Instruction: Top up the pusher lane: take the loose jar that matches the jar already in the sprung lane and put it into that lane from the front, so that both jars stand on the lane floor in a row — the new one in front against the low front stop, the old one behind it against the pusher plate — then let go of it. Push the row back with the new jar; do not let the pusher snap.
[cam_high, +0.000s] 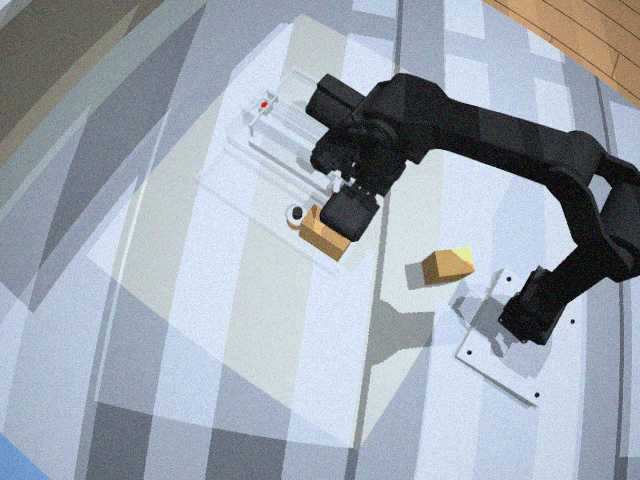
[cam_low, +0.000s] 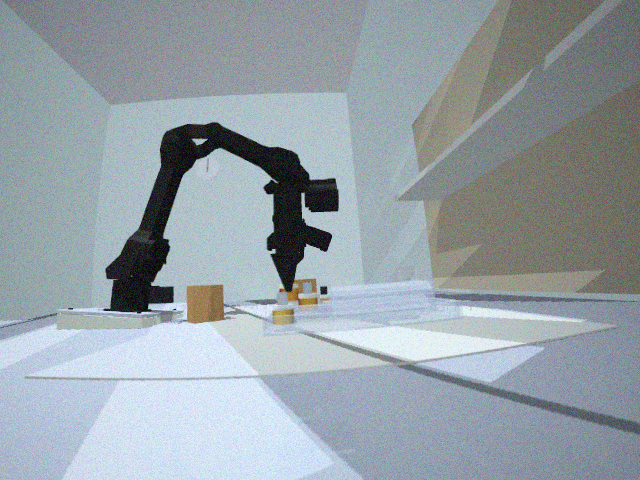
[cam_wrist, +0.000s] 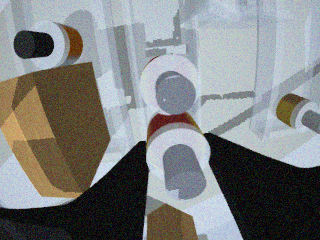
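Note:
My gripper (cam_low: 289, 289) (cam_wrist: 175, 143) points down at the front of the clear lane unit (cam_low: 382, 295) and is shut on a jar (cam_wrist: 156, 156) with a white shoulder, grey cap and red-amber band. A similar jar (cam_wrist: 150, 82) (cam_low: 308, 299), grey-capped and with a red edge showing, stands in the lane directly beyond the held one. The two overlap in the wrist view; whether they touch is unclear. In the top view the arm hides the fingertips and held jar; a red dot (cam_high: 264, 104) marks the lane's back end. The pusher plate's contact and the front stop are not clear.
A black-capped jar (cam_wrist: 59, 44) (cam_high: 293, 215) stands left of the lane beside a wooden block (cam_wrist: 65, 125) (cam_high: 324, 236). A yellow-banded, grey-capped jar (cam_wrist: 289, 110) (cam_low: 282, 316) stands on the other side. Another wooden block (cam_high: 445, 267) (cam_low: 204, 303) is near the arm's base.

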